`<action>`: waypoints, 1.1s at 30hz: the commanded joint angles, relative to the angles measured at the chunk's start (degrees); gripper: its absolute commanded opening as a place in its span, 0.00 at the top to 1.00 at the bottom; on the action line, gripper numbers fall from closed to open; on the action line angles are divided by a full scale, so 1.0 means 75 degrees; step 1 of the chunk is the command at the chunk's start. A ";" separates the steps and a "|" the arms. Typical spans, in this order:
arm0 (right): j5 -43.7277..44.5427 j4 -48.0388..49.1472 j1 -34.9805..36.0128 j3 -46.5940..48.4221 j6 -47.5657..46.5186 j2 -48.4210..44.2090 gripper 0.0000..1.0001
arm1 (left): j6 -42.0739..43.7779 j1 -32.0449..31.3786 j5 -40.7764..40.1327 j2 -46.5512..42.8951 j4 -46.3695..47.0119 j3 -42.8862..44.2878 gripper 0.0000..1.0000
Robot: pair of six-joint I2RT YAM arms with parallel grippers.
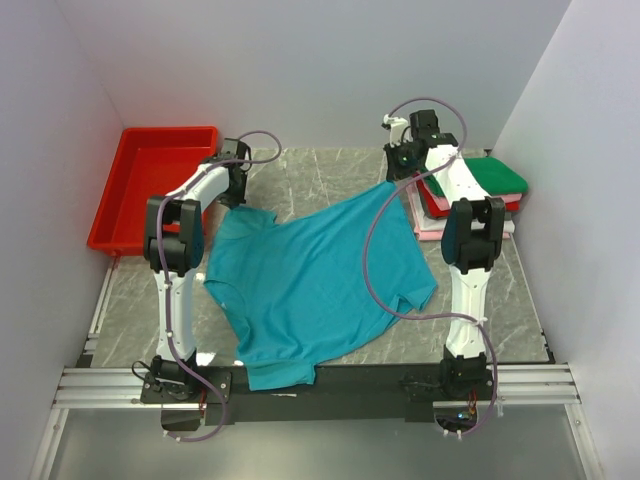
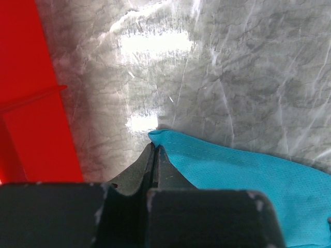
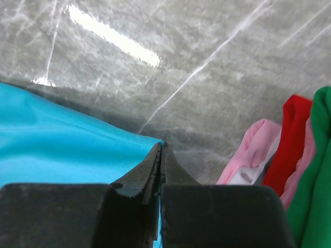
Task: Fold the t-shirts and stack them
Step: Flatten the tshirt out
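A teal t-shirt (image 1: pixel 310 280) lies spread across the middle of the grey table, one part hanging over the near edge. My left gripper (image 1: pixel 229 205) is shut on its far left corner; in the left wrist view the jaws (image 2: pixel 155 148) pinch the hemmed edge of the teal cloth (image 2: pixel 248 170). At the far right corner of the same shirt, my right gripper (image 1: pixel 396 182) is also shut, and the right wrist view shows its jaws (image 3: pixel 161 147) closed on the teal cloth (image 3: pixel 62 139). A pile of folded t-shirts (image 1: pixel 480 185) with a green one on top sits at the right.
A red plastic tray (image 1: pixel 110 215) stands at the far left beside the left gripper, its wall (image 2: pixel 31 103) close to the fingers. Pink (image 3: pixel 253 155), red (image 3: pixel 289 134) and green (image 3: pixel 315 181) cloth of the pile lies just right of the right gripper. White walls enclose the table.
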 commanded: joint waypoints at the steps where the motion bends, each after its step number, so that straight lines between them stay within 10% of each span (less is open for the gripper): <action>1: -0.0191 0.0402 -0.0056 -0.0140 -0.0085 -0.0457 1.00 | -0.0136 0.0035 0.0127 -0.0613 0.0250 -0.0050 1.00; 19: -0.0848 -0.0031 0.0002 -0.0561 -0.0178 -0.2143 1.00 | -0.0347 0.0117 0.1076 -0.3564 0.1949 -0.1597 1.00; 33: -0.0462 -0.1132 0.0108 0.0058 -0.0834 -0.6549 1.00 | -0.1319 0.0117 0.2013 -0.9235 0.4280 -0.2829 1.00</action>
